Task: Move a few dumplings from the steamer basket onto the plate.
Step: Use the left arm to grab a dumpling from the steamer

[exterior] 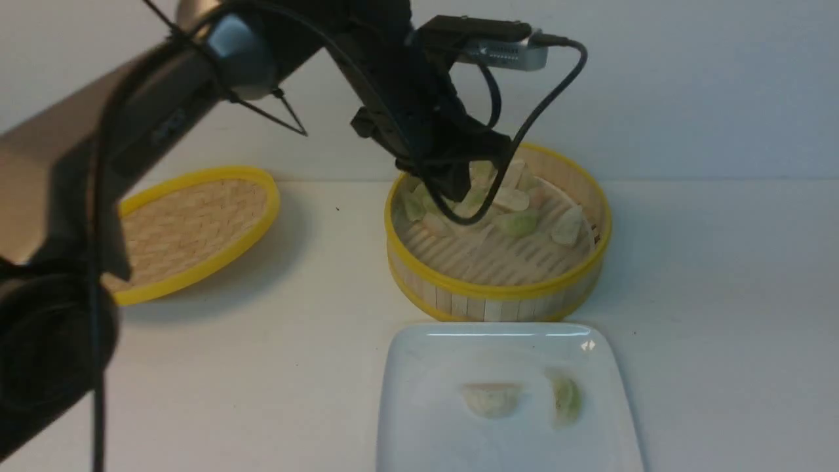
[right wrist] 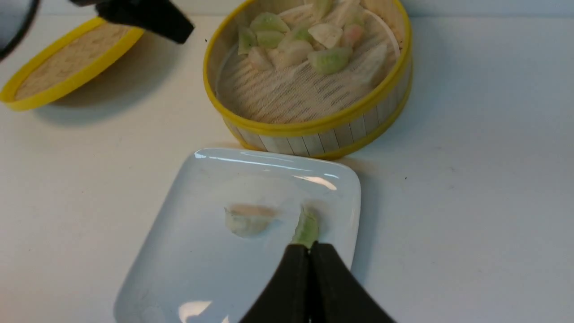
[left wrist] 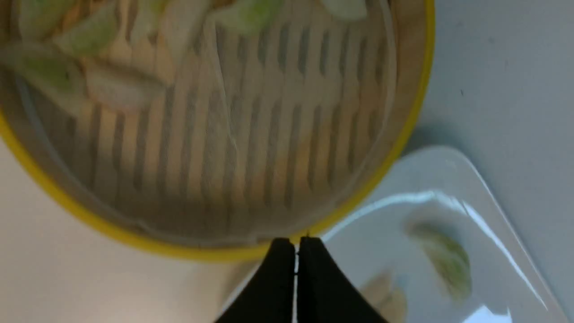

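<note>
As pleated dumplings [exterior: 518, 223] heap in the slatted bamboo steamer basket [exterior: 498, 305], 2 lie on the glossy square plate [exterior: 419, 406] at the worktop's [exterior: 721, 295] near edge; left gripper [exterior: 452, 190], hiding some, and right gripper [right wrist: 309, 249] clench empty.

on the left of the white table [exterior: 721, 295] we see a round, shallow lid [exterior: 196, 229], its woven straw-coloured face turned up inside a bright yellow rim. we see its soft shadow falling on the table toward the middle. a tiny dark speck [exterior: 337, 209] sits near that shadow. behind the table we see a pale grey wall [exterior: 688, 85].
</note>
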Robot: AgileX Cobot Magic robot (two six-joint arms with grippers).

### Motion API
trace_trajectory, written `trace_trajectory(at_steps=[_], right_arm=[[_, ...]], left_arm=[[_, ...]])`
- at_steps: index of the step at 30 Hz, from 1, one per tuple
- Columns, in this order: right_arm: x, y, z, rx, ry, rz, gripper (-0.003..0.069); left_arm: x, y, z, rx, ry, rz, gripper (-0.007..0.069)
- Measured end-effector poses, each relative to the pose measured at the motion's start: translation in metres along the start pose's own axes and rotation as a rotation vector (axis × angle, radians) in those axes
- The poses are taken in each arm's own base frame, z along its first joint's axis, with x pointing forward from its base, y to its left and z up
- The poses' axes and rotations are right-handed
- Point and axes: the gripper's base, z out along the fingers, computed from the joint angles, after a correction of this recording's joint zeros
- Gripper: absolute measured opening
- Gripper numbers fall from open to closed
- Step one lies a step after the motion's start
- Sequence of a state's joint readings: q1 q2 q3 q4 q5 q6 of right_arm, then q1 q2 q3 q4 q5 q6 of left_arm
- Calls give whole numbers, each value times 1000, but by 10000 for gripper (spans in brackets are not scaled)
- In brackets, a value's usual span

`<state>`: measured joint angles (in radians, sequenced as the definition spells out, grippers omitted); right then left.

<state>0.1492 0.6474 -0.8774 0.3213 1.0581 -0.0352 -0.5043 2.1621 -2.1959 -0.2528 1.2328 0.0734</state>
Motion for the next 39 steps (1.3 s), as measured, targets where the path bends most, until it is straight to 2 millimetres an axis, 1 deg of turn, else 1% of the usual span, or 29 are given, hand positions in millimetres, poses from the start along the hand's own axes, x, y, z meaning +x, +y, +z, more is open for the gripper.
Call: trace_trajectory(at_steps=[1,3,4,6,8,10,14,17,18,21,24,27,31,34,39], right_arm=[[0,0,0,1,0,-1,-14],[0,0,0,2,0,-1,-14],[0,0,0,2,0,-1,-14],[0,0,0,2,0,-1,-14],[0,0,0,2,0,-1,-14],[0,0,0,2,-1,-1,-14],[0,0,0,2,-2,7,-14],[0,0,0,2,-5,26,-14],[0,0,0,2,-5,26,-14],[-1,1,0,-7,-8,39,-14],[-1,3,0,-32,-8,57,-14],[0,4,0,-44,-2,65,-14],[0,5,0,-50,5,69,-14],[1,5,0,-55,10,72,-14],[1,5,0,-59,16,74,-14]], left_arm=[[-7,2,8,-1,-16,4,-6],[-14,5,19,-7,-31,10,-6],[-16,8,28,-15,-31,13,-6],[-19,12,38,-28,-31,18,-6],[-18,16,48,-51,-16,22,-6],[-15,25,63,-107,19,37,-6],[-9,38,82,-194,69,62,1],[-6,43,94,-215,90,73,41],[-6,43,94,-216,90,74,44],[-6,47,107,-221,82,91,124],[-5,49,117,-221,70,107,227],[-7,51,124,-224,42,115,332],[-9,54,128,-246,9,132,430],[-9,58,132,-278,4,150,457],[-4,64,148,-306,36,165,457]])
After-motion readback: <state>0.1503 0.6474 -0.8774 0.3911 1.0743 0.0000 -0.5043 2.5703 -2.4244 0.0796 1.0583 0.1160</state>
